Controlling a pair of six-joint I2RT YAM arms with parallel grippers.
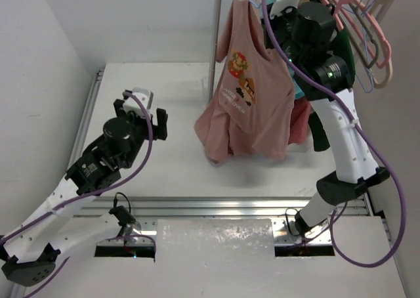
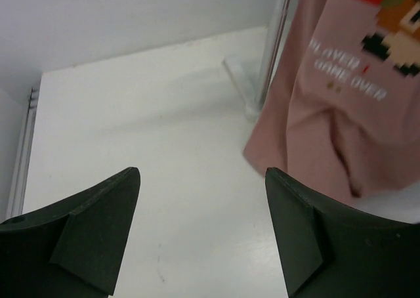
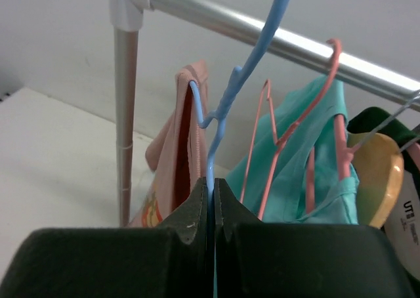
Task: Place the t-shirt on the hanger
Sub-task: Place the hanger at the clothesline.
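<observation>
2 grippers: right gripper (image 3: 211,188) pinched on the light blue wire hanger (image 3: 226,94), which rises across the metal rail (image 3: 275,42); left gripper (image 2: 202,173) spread, empty, above the table (image 1: 164,81). 1 pink t-shirt (image 1: 249,101) hangs on the hanger, at 1 o'clock in the top view, at 3 o'clock from the left gripper.

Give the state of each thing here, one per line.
t-shirt, hanging on the blue hanger.
blue hanger, pinched in the right claw.
right claw, shut on the blue hanger.
left claw, open, empty.
teal shirt, hanging on a pink hanger.
</observation>
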